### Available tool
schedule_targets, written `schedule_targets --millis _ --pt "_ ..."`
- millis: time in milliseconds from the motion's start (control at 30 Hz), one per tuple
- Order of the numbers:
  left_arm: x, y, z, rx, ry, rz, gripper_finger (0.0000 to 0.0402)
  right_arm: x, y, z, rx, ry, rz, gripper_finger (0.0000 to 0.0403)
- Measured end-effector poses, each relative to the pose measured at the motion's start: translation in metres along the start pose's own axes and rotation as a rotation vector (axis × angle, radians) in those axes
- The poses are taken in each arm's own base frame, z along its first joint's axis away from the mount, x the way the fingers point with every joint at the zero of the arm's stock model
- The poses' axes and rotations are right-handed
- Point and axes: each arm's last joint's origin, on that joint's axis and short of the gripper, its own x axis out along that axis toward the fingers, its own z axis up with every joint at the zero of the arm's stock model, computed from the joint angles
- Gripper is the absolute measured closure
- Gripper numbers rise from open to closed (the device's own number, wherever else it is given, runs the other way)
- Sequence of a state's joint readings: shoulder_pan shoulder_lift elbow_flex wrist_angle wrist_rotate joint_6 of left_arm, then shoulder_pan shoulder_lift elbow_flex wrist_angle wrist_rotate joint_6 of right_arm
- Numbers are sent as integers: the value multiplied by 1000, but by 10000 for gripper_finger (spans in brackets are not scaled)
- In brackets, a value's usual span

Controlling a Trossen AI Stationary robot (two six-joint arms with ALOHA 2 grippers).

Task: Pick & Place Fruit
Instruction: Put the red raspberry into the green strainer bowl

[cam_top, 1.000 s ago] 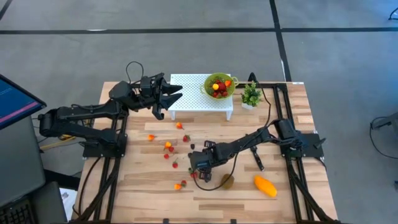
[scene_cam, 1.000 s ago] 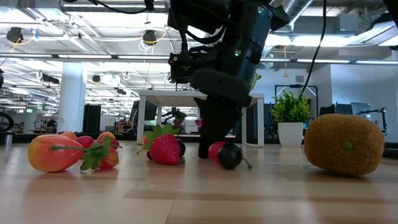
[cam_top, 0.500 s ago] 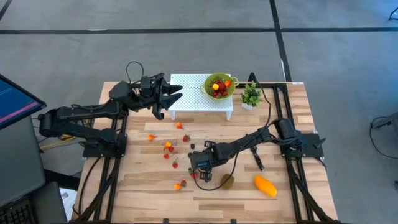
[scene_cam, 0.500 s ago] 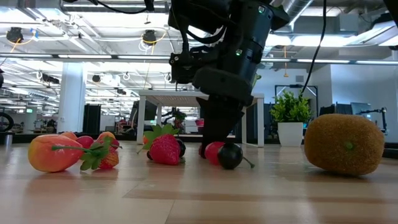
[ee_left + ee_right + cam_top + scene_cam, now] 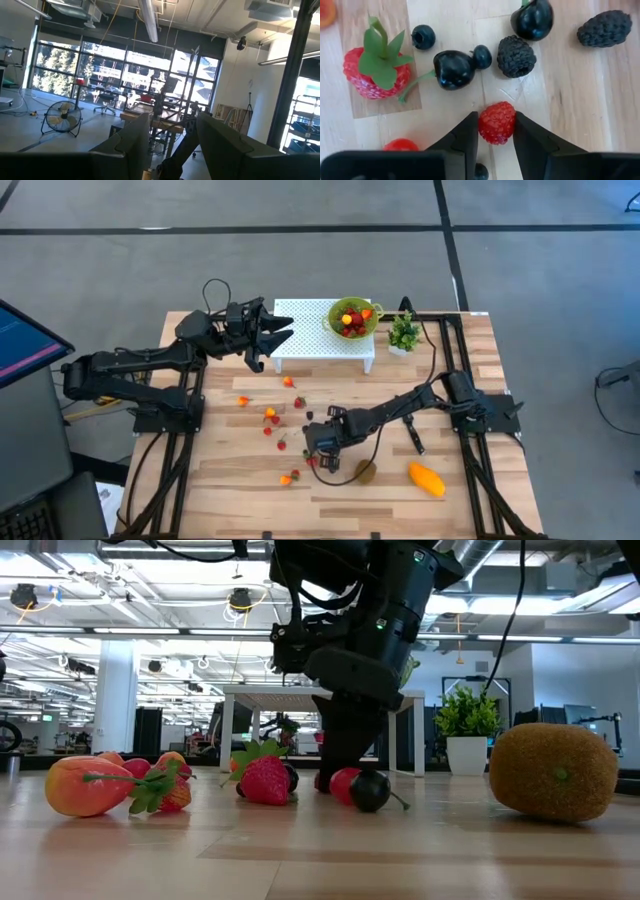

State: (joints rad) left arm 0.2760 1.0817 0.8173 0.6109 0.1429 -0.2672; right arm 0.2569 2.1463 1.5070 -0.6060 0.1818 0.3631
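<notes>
My right gripper (image 5: 318,458) points down over a cluster of small fruit near the table's middle front. In the right wrist view its gripper (image 5: 496,134) stands around a red raspberry (image 5: 496,122). A strawberry (image 5: 375,72), a dark cherry (image 5: 452,70) and a blackberry (image 5: 516,56) lie beside it on the wood. The brown kiwi (image 5: 366,471) and the orange mango (image 5: 427,479) lie to the right. My left gripper (image 5: 280,330) is open and empty, raised by the left end of the white stand (image 5: 320,345). My right gripper pinches the red raspberry by its two sides (image 5: 482,125) between its two fingers. The fingers come from above, pointing down. The raspberry lies on the table between them.
A green bowl (image 5: 353,317) with fruit stands on the white stand at the back. A small potted plant (image 5: 404,333) stands to its right. A black knife (image 5: 412,435) lies near the right arm. More berries (image 5: 270,416) lie scattered left of the cluster.
My right gripper has shifted slightly at the red raspberry, staying low over the table. The fruit around it has kept its place.
</notes>
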Motion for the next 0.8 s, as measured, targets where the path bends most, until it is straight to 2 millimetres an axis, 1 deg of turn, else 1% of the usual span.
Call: schedule_targets --millis 67,100,167,233,267,433,633,700,800 --pt "0 0 0 0 0 0 243 -7 -2 0 -3 -1 -1 304" --pt "0 0 0 0 0 -1 243 -15 -3 0 -6 -1 -6 304" --pt "0 0 0 0 0 0 243 -30 -4 6 -7 -52 2 304" --pt "0 0 0 0 -1 -1 243 -46 -9 4 -20 -48 -24 304" --pt "0 0 0 0 -2 -1 243 -54 -10 6 -24 -73 -27 304" --pt "0 0 0 0 0 0 243 -110 -26 12 -46 -207 -85 304" --pt "0 0 0 0 -2 -1 243 -172 -63 13 -20 -348 -159 305" --pt "0 0 0 0 0 0 243 -190 -78 14 -3 -398 -171 305" --pt "0 0 0 0 -1 -1 243 -210 -102 13 27 -441 -199 305"
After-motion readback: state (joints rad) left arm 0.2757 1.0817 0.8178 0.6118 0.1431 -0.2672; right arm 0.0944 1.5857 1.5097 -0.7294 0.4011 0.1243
